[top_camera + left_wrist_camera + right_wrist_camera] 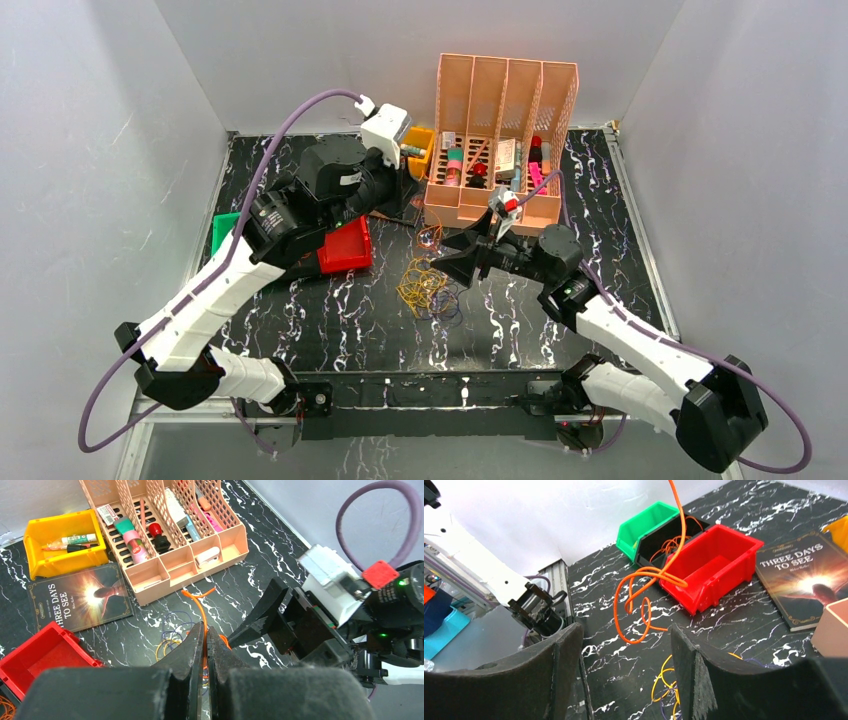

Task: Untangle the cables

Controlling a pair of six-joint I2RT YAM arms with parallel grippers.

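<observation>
Marbled table (330,330) ran from the arms to the yellow-and-purple tangle (428,287), hemmed by a red bin (345,245) and a pink organizer (500,100). The left gripper (205,630) pinched a looping orange cable (649,570) aloft, near the right gripper (624,645), its jaws wide apart and holding nothing.

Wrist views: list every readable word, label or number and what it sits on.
"THREE DAYS TO SEE": cover of the book.
Small line under that title: too blurred to read.
Labels on items in the pink organizer: too small to read.
</observation>
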